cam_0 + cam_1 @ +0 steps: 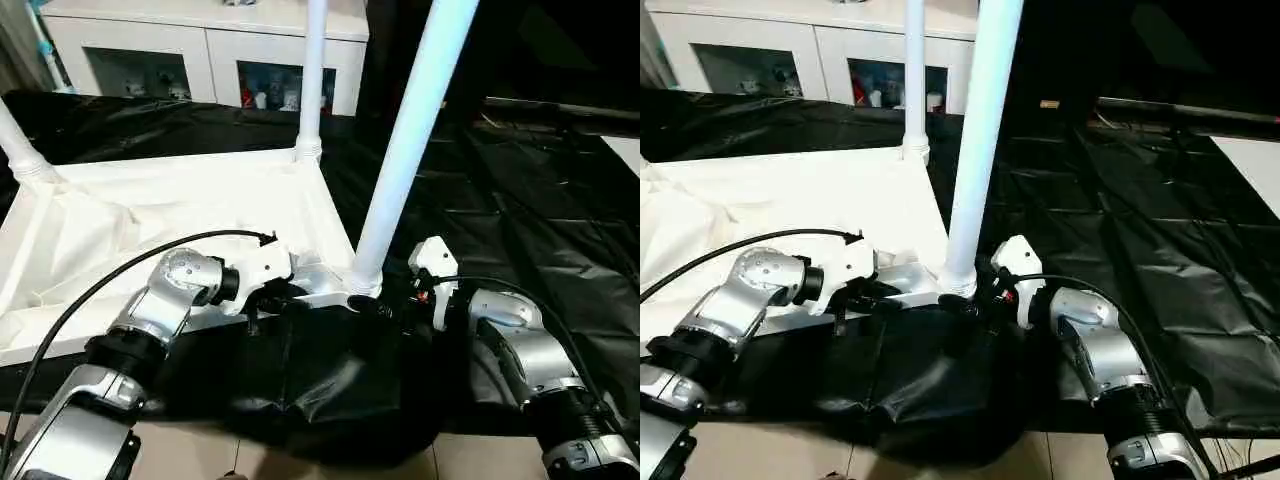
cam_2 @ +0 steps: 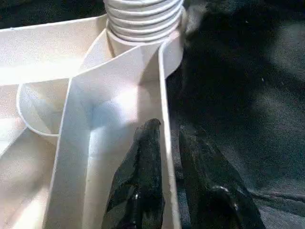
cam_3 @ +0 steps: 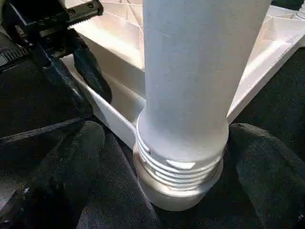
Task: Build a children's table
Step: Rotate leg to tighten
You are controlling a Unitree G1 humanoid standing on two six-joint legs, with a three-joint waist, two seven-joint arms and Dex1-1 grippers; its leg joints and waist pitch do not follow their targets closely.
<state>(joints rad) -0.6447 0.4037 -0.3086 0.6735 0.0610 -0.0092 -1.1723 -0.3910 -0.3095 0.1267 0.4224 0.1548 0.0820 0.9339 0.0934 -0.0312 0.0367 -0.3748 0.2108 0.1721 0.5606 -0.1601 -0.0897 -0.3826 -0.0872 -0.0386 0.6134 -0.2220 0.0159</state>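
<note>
The white table top (image 1: 200, 200) lies upside down on a black sheet, ribs facing up. Three white tube legs stand in its corner sockets: a near one (image 1: 410, 130), a far one (image 1: 313, 70) and one at the left edge (image 1: 20, 150). My left gripper (image 2: 167, 191) is shut on the top's thin rim wall, just beside the near leg's socket (image 2: 143, 28). My right gripper (image 3: 167, 143) is open, one black finger (image 3: 62, 176) on each side of the near leg's threaded base (image 3: 178, 162). One finger looks to touch the base; the other stands a little off.
The black sheet (image 1: 520, 200) covers the floor to the right and behind. A white cabinet with glass doors (image 1: 200, 40) stands at the back. Bare light floor (image 1: 300, 465) shows along the near edge. A black cable (image 1: 90, 300) loops over my left forearm.
</note>
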